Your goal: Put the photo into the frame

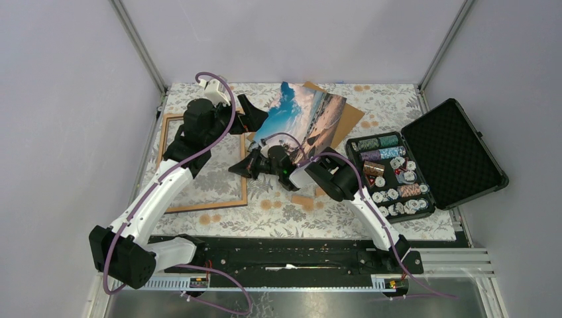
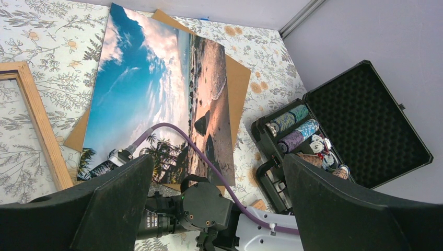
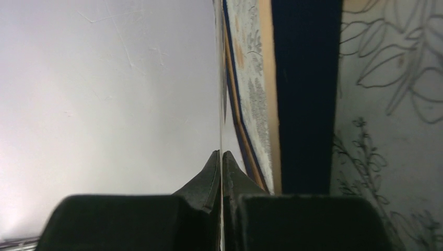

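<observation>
Right end effector (image 3: pixel 220 166) pinches a thin clear sheet at the frame, the print tilted over a brown backing board (image 1: pixel 352 116). Left end effector (image 2: pixel 218 159) hangs above it, fingers spread wide. An open black case (image 1: pixel 457 149) sits on the bench (image 1: pixel 285 209) at right. The frame (image 1: pixel 205 207) lies flat at left, wood face up. Poker chips (image 1: pixel 397 192) fill the case's tray.

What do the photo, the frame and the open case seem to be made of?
The photo: thin paper or card, smooth and probably glossy, printed in colour. The frame: apparently light wood, matte, with faint grain. The case: black hard shell, maybe plastic; inside lined with dimpled foam.
</observation>
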Tool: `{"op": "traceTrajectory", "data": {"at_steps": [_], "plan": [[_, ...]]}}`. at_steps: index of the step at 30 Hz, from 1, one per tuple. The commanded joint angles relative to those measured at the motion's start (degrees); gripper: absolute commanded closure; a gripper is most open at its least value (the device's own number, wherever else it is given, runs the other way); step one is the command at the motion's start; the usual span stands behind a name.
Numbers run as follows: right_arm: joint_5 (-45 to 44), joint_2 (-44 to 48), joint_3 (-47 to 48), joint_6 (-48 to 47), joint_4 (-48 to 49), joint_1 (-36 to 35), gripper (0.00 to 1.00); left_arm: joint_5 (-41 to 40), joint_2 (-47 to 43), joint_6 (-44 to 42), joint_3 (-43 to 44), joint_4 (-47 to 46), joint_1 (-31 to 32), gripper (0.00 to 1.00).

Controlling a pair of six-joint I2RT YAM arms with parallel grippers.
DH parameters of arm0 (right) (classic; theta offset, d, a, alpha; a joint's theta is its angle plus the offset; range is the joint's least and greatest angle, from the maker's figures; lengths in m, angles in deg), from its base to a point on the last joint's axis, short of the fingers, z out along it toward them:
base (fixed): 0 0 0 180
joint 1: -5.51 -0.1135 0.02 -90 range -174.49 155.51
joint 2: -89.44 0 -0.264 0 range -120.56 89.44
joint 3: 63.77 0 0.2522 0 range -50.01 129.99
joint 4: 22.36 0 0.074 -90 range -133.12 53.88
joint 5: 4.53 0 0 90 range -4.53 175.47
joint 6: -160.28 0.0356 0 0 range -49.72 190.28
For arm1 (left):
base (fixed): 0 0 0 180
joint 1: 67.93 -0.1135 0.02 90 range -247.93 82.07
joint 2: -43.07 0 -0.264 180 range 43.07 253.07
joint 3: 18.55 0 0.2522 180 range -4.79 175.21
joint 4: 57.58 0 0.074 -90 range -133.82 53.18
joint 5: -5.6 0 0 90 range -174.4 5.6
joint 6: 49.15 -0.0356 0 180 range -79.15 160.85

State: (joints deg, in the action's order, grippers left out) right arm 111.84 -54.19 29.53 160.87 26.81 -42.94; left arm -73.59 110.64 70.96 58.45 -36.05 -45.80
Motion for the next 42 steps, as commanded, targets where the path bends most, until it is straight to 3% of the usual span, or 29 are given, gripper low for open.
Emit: {"op": "traceTrajectory", "data": {"at_steps": [1,16,20,26,36,42], "plan": [[-1.2,2.7,1.3,-6.7,-2.7,-0.9,1.0,0.9,-1.3,0.4,0.3,-3.2,-0.2,0.01],[-3.7,4.7,1.2,-15.0,-11.7,-0.9,0.99,1.2,-1.9,0.5,0.4,-3.1,-0.2,0.01],[-4.2,5.6,1.7,-17.4,-14.8,-0.9,0.8,1.2,-1.9,0.7,0.3,-3.2,-0.3,0.01],[-6.7,9.1,3.1,-27.0,-27.2,-1.0,0.62,1.1,-1.8,0.5,0.4,-3.2,-0.3,0.01],[-11.8,12.0,9.8,-39.2,-47.5,-2.2,0.47,-0.4,-3.3,-0.5,0.3,-3.1,-0.3,0.01],[-15.4,13.6,12.0,-43.5,-54.6,-2.9,0.41,-1.6,-4.5,-1.3,0.2,-3.0,-0.3,0.01]]}}
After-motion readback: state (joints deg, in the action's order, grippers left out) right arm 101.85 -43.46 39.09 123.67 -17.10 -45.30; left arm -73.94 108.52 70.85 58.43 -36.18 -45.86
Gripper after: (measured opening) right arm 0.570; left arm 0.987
